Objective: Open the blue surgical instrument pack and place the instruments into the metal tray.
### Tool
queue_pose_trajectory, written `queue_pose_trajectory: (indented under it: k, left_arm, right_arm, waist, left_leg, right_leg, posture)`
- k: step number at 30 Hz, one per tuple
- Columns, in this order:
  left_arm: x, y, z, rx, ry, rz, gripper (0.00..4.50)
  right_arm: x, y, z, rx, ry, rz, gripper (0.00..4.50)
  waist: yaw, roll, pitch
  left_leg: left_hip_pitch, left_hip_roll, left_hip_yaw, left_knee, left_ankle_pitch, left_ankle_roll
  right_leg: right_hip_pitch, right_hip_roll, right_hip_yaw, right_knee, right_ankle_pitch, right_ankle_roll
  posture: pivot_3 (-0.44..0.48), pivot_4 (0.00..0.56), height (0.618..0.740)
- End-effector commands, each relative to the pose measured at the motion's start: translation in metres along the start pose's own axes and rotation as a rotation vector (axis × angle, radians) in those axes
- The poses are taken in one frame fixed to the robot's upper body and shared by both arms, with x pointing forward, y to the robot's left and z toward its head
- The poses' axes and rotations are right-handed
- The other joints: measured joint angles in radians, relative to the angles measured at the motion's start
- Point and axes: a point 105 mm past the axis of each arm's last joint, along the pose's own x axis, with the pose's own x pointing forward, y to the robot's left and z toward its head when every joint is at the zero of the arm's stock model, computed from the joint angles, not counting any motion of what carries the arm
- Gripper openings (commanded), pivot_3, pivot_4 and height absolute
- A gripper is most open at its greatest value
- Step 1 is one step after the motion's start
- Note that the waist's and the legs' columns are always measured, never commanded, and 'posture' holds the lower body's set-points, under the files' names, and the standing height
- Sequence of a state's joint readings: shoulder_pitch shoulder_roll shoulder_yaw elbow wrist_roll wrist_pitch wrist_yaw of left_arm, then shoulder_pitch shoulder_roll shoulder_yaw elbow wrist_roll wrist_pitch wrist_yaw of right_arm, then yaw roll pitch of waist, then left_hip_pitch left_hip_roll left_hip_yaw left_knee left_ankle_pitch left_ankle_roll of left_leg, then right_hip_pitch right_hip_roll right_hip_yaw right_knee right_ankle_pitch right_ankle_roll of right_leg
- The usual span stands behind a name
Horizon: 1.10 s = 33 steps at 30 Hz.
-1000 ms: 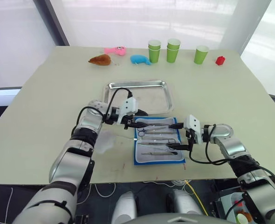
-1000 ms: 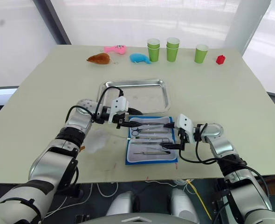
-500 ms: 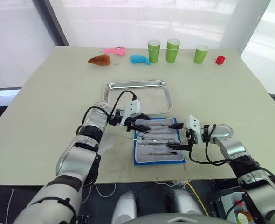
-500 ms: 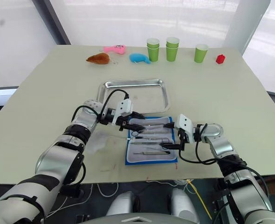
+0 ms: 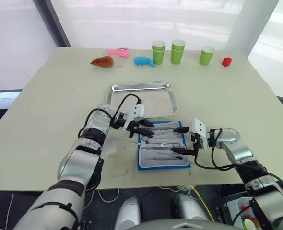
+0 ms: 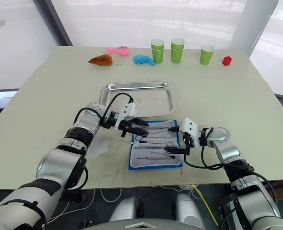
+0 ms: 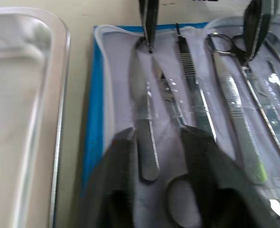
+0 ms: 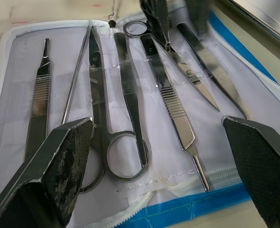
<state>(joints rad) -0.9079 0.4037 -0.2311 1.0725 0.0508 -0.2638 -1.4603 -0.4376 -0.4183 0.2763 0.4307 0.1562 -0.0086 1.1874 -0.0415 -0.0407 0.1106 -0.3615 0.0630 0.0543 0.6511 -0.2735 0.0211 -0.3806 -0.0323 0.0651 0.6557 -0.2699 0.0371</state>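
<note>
1. Because the blue surgical instrument pack (image 5: 163, 149) already lies open flat on the table (image 5: 45, 110), lining up, the step in hand looks like lifting out the first tool.
2. At the pack's right edge, the right gripper (image 5: 186, 140) waits with its fingers spread wide, holding nothing.
3. The instruments (image 8: 130, 95) lie side by side under clear straps, so each should be drawn out lengthwise, not pulled upward.
4. Over the pack's far left corner, the left gripper (image 6: 140, 128) is parted around a slim tool; it should close squarely on the shaft.
5. Just beyond, the metal tray (image 5: 115, 89) stands bare.
</note>
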Motion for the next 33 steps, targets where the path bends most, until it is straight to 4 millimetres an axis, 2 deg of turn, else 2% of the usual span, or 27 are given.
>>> queue_pose_trajectory:
  k: [1, 9, 16, 17, 19, 21, 26, 33]
  left_arm:
    - [0.001, -0.008, -0.011, -0.033, 0.048, -0.046, 0.06]
    - [0.001, -0.005, -0.012, -0.027, 0.055, -0.016, 0.06]
    - [-0.001, 0.002, 0.002, 0.020, 0.056, -0.011, 0.06]
    - [-0.001, 0.002, 0.004, 0.023, 0.063, -0.023, 0.06]
    - [0.000, 0.006, 0.011, 0.051, 0.075, -0.007, 0.06]
    - [0.000, 0.010, 0.014, 0.061, 0.101, 0.014, 0.06]
    - [-0.002, 0.008, 0.020, 0.047, 0.149, -0.016, 0.06]
    - [-0.013, 0.003, 0.018, 0.017, 0.243, -0.036, 0.06]
  right_arm:
    - [-0.001, 0.035, -0.082, 0.194, 0.290, 0.038, 4.50]
    - [-0.001, 0.035, -0.081, 0.191, 0.289, 0.042, 4.50]
    - [-0.001, 0.037, -0.082, 0.196, 0.295, 0.049, 4.50]
    - [-0.001, 0.037, -0.082, 0.198, 0.296, 0.050, 4.50]
    - [0.000, 0.037, -0.083, 0.199, 0.298, 0.051, 4.50]
    - [0.000, 0.037, -0.083, 0.200, 0.299, 0.052, 4.50]
    - [0.000, 0.038, -0.084, 0.202, 0.302, 0.054, 4.50]
    - [0.002, 0.039, -0.083, 0.205, 0.299, 0.055, 4.50]
  waist:
    - [-0.001, 0.000, 0.000]
    - [-0.001, 0.000, 0.000]
    - [0.000, 0.002, 0.001]
    - [0.000, 0.002, 0.001]
    - [0.001, 0.002, 0.001]
    - [0.002, 0.002, 0.001]
    - [0.006, 0.005, 0.003]
    - [0.006, 0.006, 0.004]
  left_leg:
    - [0.000, 0.000, -0.001, -0.001, 0.000, 0.000]
    - [-0.001, 0.000, -0.004, -0.003, 0.000, 0.000]
    - [-0.001, 0.001, -0.005, -0.005, 0.000, 0.000]
    - [0.000, 0.000, -0.005, -0.008, 0.000, -0.001]
    - [0.000, 0.000, -0.005, -0.009, 0.000, -0.001]
    - [0.000, 0.000, -0.005, -0.011, -0.001, -0.001]
    - [0.000, 0.001, -0.006, -0.015, -0.001, -0.002]
    - [-0.001, 0.001, -0.009, -0.015, 0.000, -0.001]
  right_leg:
    - [0.000, 0.000, 0.000, 0.000, 0.000, -0.001]
    - [0.000, -0.001, -0.001, -0.002, -0.001, -0.002]
    - [0.000, -0.009, -0.008, -0.002, -0.001, -0.002]
    - [0.000, -0.019, -0.019, -0.003, -0.001, -0.003]
    - [-0.001, -0.025, -0.028, -0.005, 0.000, -0.004]
    - [-0.001, -0.039, -0.047, -0.006, 0.001, -0.005]
    - [-0.001, -0.058, -0.076, -0.010, 0.004, -0.009]
    - [-0.002, -0.075, -0.109, -0.011, 0.004, -0.009]
  posture:
    - [0.000, 0.150, 0.740]
    - [0.000, 0.150, 0.740]
    - [0.000, 0.150, 0.740]
    - [0.000, 0.150, 0.740]
    - [0.000, 0.150, 0.740]
    - [0.000, 0.150, 0.740]
    - [0.000, 0.150, 0.740]
    - [0.000, 0.150, 0.740]
